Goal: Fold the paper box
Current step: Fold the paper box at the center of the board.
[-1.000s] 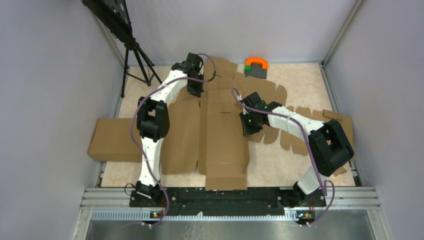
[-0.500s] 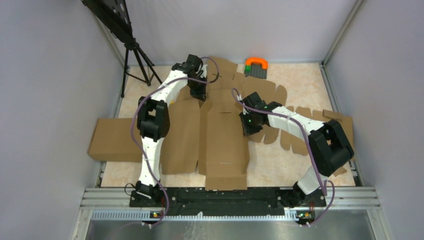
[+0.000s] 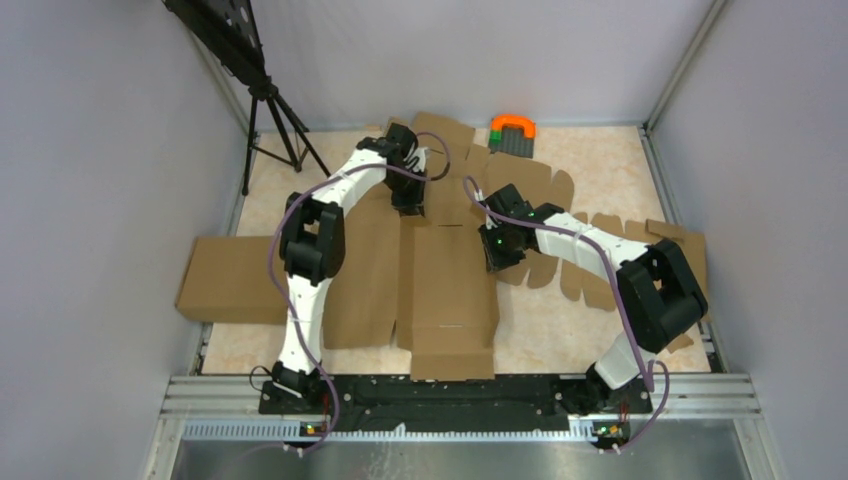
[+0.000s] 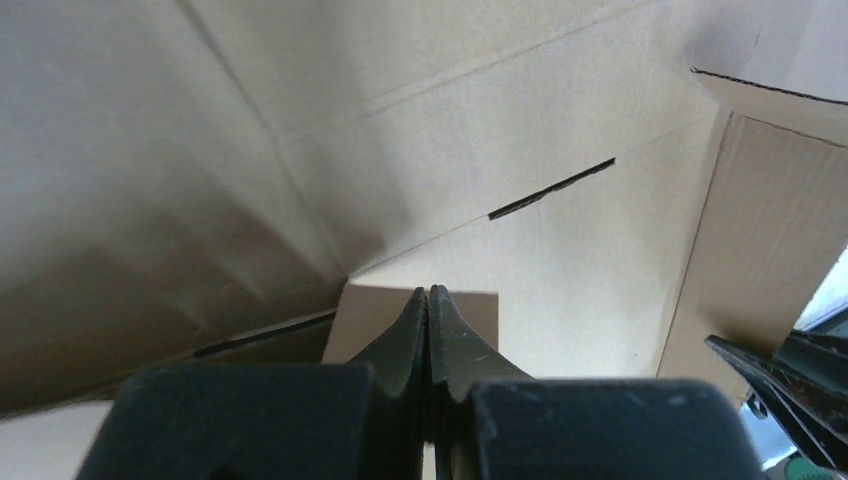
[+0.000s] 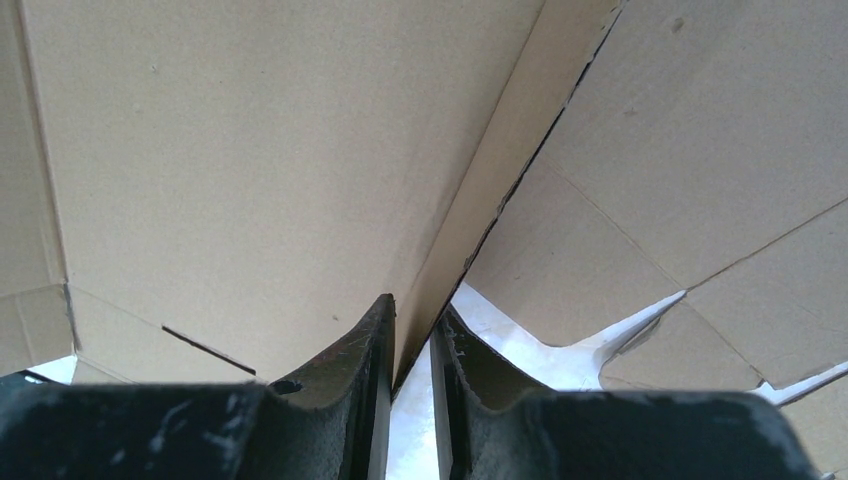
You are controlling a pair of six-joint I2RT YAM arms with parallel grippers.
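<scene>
Beyond the left end of the base rail (image 3: 460, 388), a plain cardboard slab (image 3: 225, 280) lay with its outer side off the edge of the desk (image 3: 600, 160). Had the folding shoved the paper box (image 3: 445, 285) that way, it could have ridden up onto the slab and lost its flat footing.

Farther from the rail and nearer its middle, the left claw (image 4: 429, 292) was fully closed with nothing between its fingers. Its tips were set down at an inner corner crease of the box, beside a slit. A closed tip like that made a small, hard contact. Pressed too firmly, it would likely have dented the corrugated board. Pushed at a slant, it might have skated along the crease or slid the whole sheet.

The box itself lay on the desk just beyond the middle of the rail, its broad left panel flat and its right wall raised. At that wall the right claw (image 5: 412, 305) was nearly closed, pinching the thin upright board between its fingers. If it pulled while the left tip pinned the far corner, the wall could have torn at a slit, or slipped free and sprung flat.

Beyond the right end of the rail, loose die-cut sheets (image 3: 590, 270) lay under the right arm, which I judged could drag them into the fold.
</scene>
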